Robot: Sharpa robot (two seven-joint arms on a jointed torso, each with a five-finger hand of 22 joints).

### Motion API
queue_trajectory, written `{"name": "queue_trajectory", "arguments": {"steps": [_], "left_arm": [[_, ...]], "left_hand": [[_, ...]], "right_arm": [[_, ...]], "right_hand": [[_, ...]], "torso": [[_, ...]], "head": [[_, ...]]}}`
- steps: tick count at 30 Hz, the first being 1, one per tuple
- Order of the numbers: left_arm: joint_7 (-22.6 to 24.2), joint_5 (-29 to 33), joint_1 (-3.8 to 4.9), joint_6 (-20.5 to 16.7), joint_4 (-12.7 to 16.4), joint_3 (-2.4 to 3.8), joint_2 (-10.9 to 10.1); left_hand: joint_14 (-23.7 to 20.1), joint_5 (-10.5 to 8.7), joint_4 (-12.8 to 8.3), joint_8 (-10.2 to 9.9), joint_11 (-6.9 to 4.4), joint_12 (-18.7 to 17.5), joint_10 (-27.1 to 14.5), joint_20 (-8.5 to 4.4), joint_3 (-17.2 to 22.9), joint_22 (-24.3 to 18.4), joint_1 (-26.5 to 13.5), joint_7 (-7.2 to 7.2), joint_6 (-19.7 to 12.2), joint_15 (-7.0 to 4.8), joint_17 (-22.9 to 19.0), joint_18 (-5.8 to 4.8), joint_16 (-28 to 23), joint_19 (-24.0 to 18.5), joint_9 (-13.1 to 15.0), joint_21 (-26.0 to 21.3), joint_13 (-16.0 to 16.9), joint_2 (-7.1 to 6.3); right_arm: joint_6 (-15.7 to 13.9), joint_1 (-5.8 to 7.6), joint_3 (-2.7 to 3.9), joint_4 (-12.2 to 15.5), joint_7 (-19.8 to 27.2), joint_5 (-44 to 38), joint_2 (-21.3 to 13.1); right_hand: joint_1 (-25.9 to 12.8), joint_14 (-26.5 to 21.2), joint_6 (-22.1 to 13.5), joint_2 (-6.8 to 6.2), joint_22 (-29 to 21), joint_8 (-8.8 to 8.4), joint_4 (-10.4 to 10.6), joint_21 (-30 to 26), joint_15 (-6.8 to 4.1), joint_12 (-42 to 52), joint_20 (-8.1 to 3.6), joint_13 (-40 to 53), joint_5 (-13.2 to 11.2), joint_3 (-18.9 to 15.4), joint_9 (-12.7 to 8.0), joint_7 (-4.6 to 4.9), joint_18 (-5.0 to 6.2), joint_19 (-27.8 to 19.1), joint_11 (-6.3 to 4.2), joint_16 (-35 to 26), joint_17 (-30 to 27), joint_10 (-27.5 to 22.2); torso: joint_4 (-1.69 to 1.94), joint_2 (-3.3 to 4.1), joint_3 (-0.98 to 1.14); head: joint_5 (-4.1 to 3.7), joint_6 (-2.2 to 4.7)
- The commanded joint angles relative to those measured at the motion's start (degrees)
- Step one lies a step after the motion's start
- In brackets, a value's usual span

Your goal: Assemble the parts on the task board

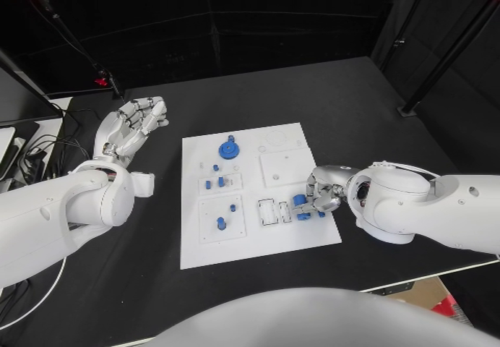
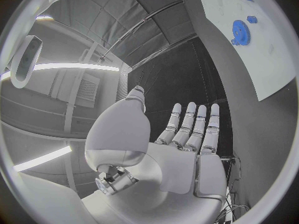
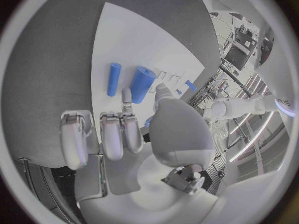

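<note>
Head view: white rectangular task board mid-table, my right hand at its right edge over 2 small blue cylinder parts; can't tell if gripped. Left wrist view: my left hand flat, fingers straight, empty. Right wrist view: fingers curled beside both cylinders.

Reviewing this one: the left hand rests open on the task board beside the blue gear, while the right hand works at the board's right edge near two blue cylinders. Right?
Not quite. The left hand is open, but the head view shows it over the black table, off the task board and apart from the blue gear. The right hand is at the board's right edge, near the blue cylinders.
</note>
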Motion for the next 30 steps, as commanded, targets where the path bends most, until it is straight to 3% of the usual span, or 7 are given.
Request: {"name": "queue_trajectory", "arguments": {"steps": [1,6,14,20,24,26,30], "left_arm": [[7.69,0.05,0.05,0.56,0.04,0.05,-0.03],[7.64,0.05,0.04,0.65,0.04,0.05,-0.02],[7.56,0.05,0.04,0.70,0.18,0.05,-0.21],[7.49,0.05,0.03,0.75,0.18,0.05,-0.32],[7.38,0.05,0.03,0.86,0.12,0.05,-0.24],[7.33,0.05,0.02,0.92,0.08,0.05,-0.18],[7.28,0.05,0.00,0.97,0.06,0.05,-0.18]], "left_hand": [[-0.52,0.35,0.01,0.39,0.08,0.20,-0.35,-0.03,0.35,-0.10,0.04,8.39,-0.31,0.03,-0.05,-0.84,0.31,0.13,-0.07,-0.30,-0.05,0.70],[-0.53,0.35,0.01,0.43,0.08,0.25,-0.37,-0.03,0.35,-0.12,0.05,8.39,-0.32,0.03,-0.10,-0.84,0.35,0.11,-0.09,-0.30,-0.07,0.75],[-0.53,0.34,0.01,0.44,0.08,0.26,-0.37,-0.03,0.35,-0.12,0.05,8.39,-0.33,0.03,-0.11,-0.84,0.36,0.10,-0.09,-0.30,-0.08,0.77],[-0.53,0.34,0.01,0.44,0.08,0.26,-0.37,-0.03,0.35,-0.12,0.05,8.39,-0.33,0.03,-0.11,-0.84,0.36,0.10,-0.09,-0.30,-0.08,0.77],[-0.53,0.34,0.01,0.44,0.08,0.26,-0.37,-0.03,0.35,-0.12,0.05,8.39,-0.33,0.03,-0.11,-0.84,0.36,0.10,-0.09,-0.30,-0.08,0.77],[-0.54,0.34,0.00,0.50,0.08,0.33,-0.39,-0.03,0.34,-0.19,0.06,8.39,-0.35,0.03,-0.18,-0.85,0.42,0.06,-0.12,-0.31,-0.11,0.83],[-0.54,0.33,0.00,0.51,0.08,0.35,-0.39,-0.03,0.34,-0.18,0.06,8.39,-0.35,0.03,-0.20,-0.85,0.43,0.06,-0.12,-0.31,-0.11,0.85]], "right_arm": [[0.83,-0.03,-0.02,-0.48,-0.44,0.08,0.73],[1.23,-0.92,-0.01,-2.15,-0.90,0.16,2.41],[1.20,-2.30,-0.01,-4.33,-1.25,0.19,4.51],[1.40,-2.67,-0.01,-4.52,-1.37,0.19,5.03],[1.02,-2.78,-0.01,-4.46,-1.16,0.29,5.13],[0.64,-2.81,-0.01,-4.35,-0.93,0.51,5.14],[-0.80,-2.85,-0.01,-4.07,0.06,1.88,4.97]], "right_hand": [[-0.09,5.96,-0.20,0.98,15.09,0.23,-0.04,0.19,-0.29,0.15,-0.47,15.07,-0.40,0.42,0.15,-0.45,-0.41,5.85,-0.37,0.14,15.09,5.86],[-0.18,5.96,-0.78,2.97,15.09,0.45,-0.11,0.19,-0.34,0.15,-0.57,15.07,-1.07,0.53,0.44,-0.44,-0.41,5.85,-0.39,0.14,15.09,5.86],[0.06,5.96,-1.09,4.05,15.09,0.53,-0.19,0.19,-0.34,0.15,-0.58,15.07,-1.09,0.45,0.58,-0.42,-0.41,5.85,-0.38,0.14,15.09,5.86],[0.26,5.96,-1.97,4.32,15.09,0.11,-0.19,0.19,-0.26,0.15,-0.55,15.07,-0.68,-0.04,0.46,-0.17,-0.41,5.85,-0.20,0.14,15.09,5.86],[0.69,5.96,-3.76,4.68,15.09,-1.15,-0.22,0.19,0.09,0.15,-0.29,15.07,-0.13,-0.76,-0.24,0.41,-0.41,5.85,0.30,0.14,15.09,5.86],[1.53,5.96,-5.38,5.20,15.09,-2.58,-0.25,0.19,0.44,0.15,0.00,15.07,0.98,-1.10,-1.16,0.82,-0.41,5.85,0.70,0.14,15.09,5.86],[6.42,5.96,-6.64,7.13,15.09,-5.20,-1.04,0.19,0.84,0.15,0.46,15.07,5.03,-0.06,-2.97,1.12,-0.41,5.85,1.04,0.14,15.09,5.86]], "torso": [[0.01,0.02,-0.01],[0.07,-0.02,-0.04],[0.06,0.06,0.07],[-0.01,0.03,-0.03],[-0.03,0.02,-0.01],[0.03,0.00,0.01],[0.02,0.00,0.02]], "head": [[-0.10,0.00],[-0.29,0.00],[-0.02,0.00],[-0.20,0.00],[-0.15,0.00],[-0.20,0.00],[-0.14,0.00]]}}
